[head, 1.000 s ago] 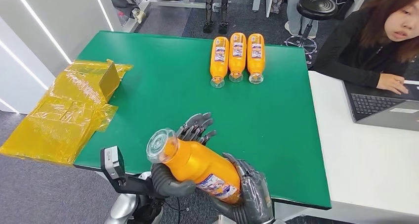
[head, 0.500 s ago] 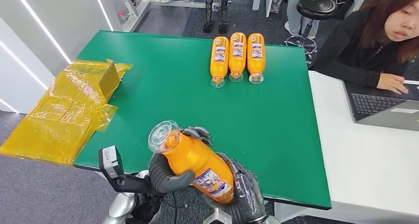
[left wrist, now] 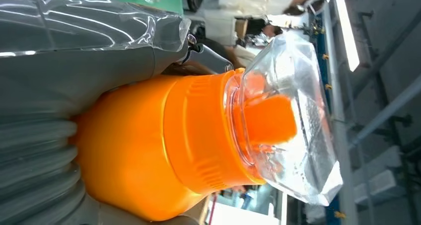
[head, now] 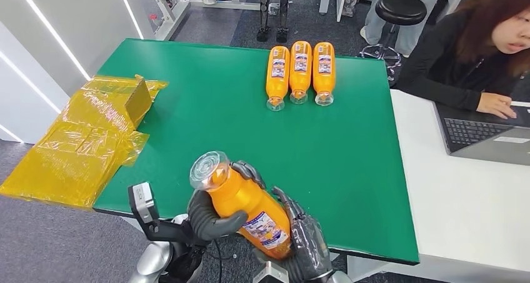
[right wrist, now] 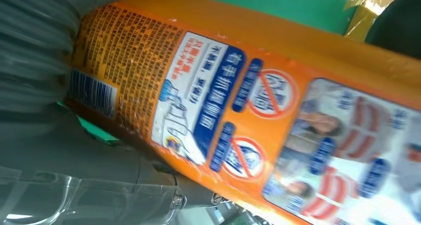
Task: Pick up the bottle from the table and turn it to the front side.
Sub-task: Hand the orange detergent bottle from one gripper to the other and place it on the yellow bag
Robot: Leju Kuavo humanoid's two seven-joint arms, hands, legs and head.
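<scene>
- While both hands hold it, the orange bottle (head: pixel 247 208) is up in the air, over the near edge of the green table (head: pixel 206 120).
- It is tilted. Its clear cap (head: pixel 209 169) points up and toward the yellow plastic bag (head: pixel 81 139), and its other end points down to the robot.
- Its label with the small writing and pictures faces up and toward the robot.
- Up close from the right wrist, the bottle (right wrist: pixel 258 111) shows a bar code and red circles with a line through them.
- From the left wrist, the bottle (left wrist: pixel 164 140) shows its orange neck inside the clear cap (left wrist: pixel 288 120).
- The left hand (head: pixel 215 217) wraps around the bottle just under its neck, with the thumb across the front.
- The right hand (head: pixel 306 245) holds the lower end of the bottle, with its dark fingers curled up beside the label.
- Three more orange bottles (head: pixel 300 70) lie side by side at the far end of the table, touching each other, caps pointing to the robot.
- The yellow plastic bag hangs off the table's left edge.
- A person (head: pixel 481 52) sits at the white desk, just past the table's right side, with a hand by a laptop (head: pixel 484 136).
</scene>
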